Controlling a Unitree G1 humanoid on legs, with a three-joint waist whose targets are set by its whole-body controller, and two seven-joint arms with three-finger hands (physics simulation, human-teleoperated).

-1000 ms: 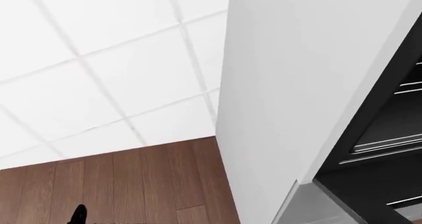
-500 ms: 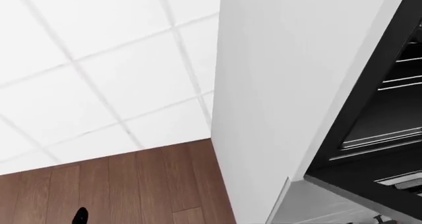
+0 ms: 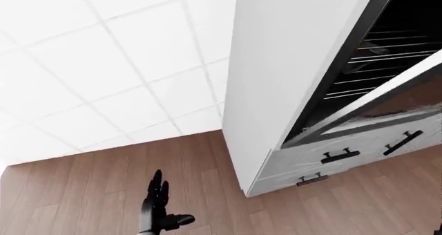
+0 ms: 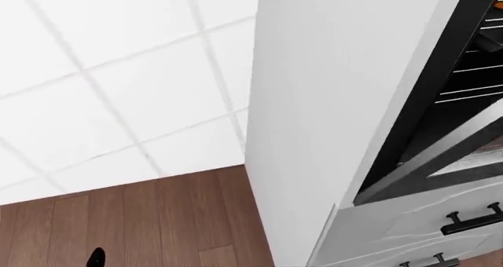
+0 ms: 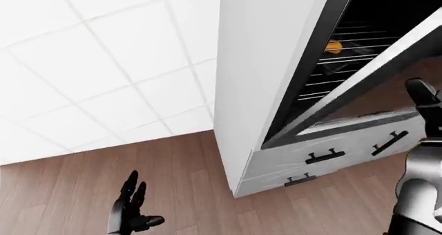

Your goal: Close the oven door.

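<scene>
The right hand (image 5: 423, 97) stands at the right edge of the right-eye view, raised beside the oven door (image 5: 359, 77). Only its dark upper part and the grey forearm below show, so I cannot tell whether its fingers are spread or curled, nor whether they touch the door or merely sit just beside its underside. The left hand (image 5: 131, 206) hangs low on the left over the wooden floor (image 3: 83, 188), its fingers (image 3: 157, 186) spread and empty, well apart from the oven.

The door is partly raised and slants up to the right from its hinge above the grey drawers (image 3: 338, 154). The cavity is still open, with the wire racks (image 3: 376, 43) and something orange (image 5: 333, 47) on one of them.

The risk, as I judge it, is a push from near the edge of the door: the hand could slide off the slanted panel and let it drop open again. The tilted views suggest a bent posture, so a hard shove could also unsettle the robot beside the tall white cabinet (image 4: 338, 102).
</scene>
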